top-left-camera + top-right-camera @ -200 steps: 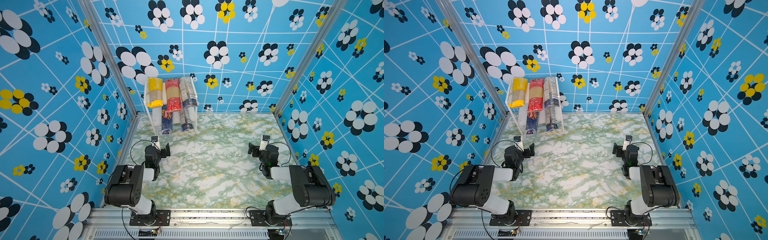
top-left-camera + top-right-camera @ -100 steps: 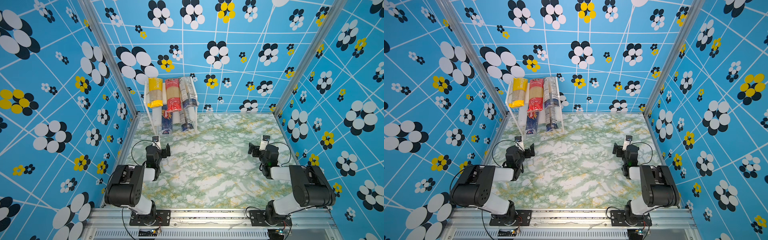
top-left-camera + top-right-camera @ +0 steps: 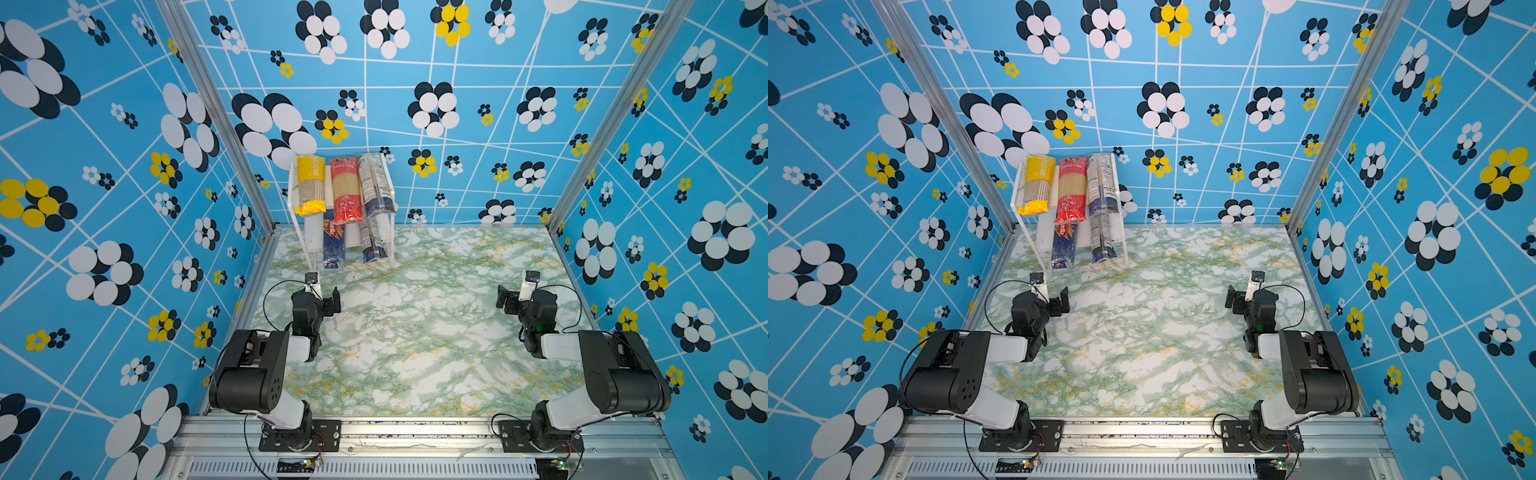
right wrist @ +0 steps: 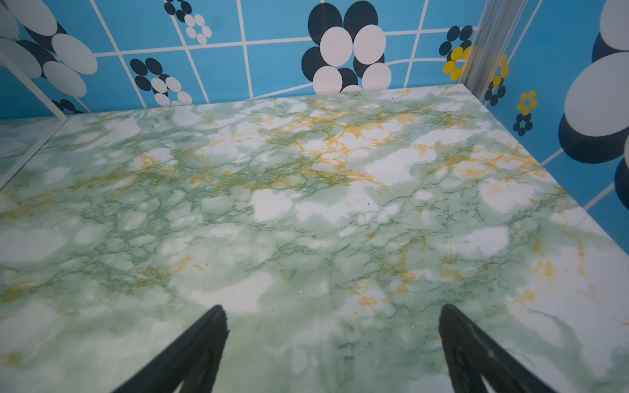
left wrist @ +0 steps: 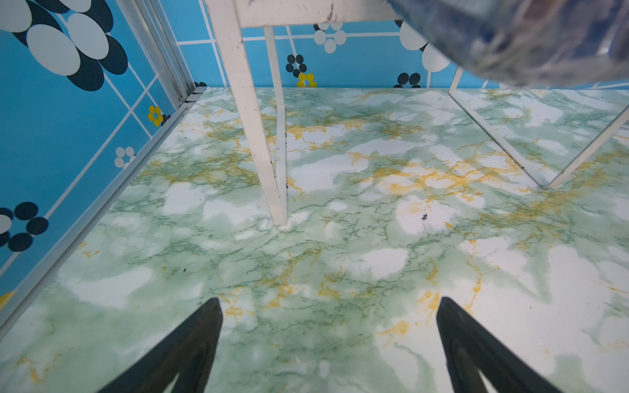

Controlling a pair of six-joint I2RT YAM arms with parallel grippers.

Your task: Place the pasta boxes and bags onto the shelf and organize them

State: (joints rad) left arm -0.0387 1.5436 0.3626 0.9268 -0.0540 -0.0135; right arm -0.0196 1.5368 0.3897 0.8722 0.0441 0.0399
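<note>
Rack: the shelf [image 3: 311, 235] is white, two flat boards on thin legs, standing in the far left corner of the table near the back wall
Top board: three long narrow packs lie side by side, near ends hanging over the front edge: yellow bag [image 3: 310, 185] on the left, red bag [image 3: 345, 189] in the middle, upper text-covered bag [image 3: 374, 183] on the right
Lower board: dark blue Barilla pack [image 3: 333, 241] with lower text-covered bag [image 3: 371, 241] to its right, and a bare white strip to its left
Textures: the yellow and red bags have clear windows showing pale straight strands; the text-covered bags are glossy, crinkled film with dark blue ends
Left side: the left gripper [image 5: 328, 306] has its black tapered fingers spread wide with nothing between them, over bare table just in front of the shelf
Rack detail: in the left wrist view the near leg [image 5: 252, 119] is a flat white strip with scuffed paint; a blurred bluish pack end shows beside it, and which pack it is cannot be told
Right side: the right gripper [image 4: 332, 309] is spread just as wide and empty, over bare table, well apart from the shelf
Surface: the table [image 3: 415, 332] is smooth, with a faint sheen and a marble print in green and white with yellow veins
Room: the walls [image 3: 457, 62] are blue with white lines and flowers of white, black and yellow ovals; aluminium posts [image 3: 216, 112] stand at the back corners, and a front rail [image 3: 415, 428] carries both arm bases
</note>
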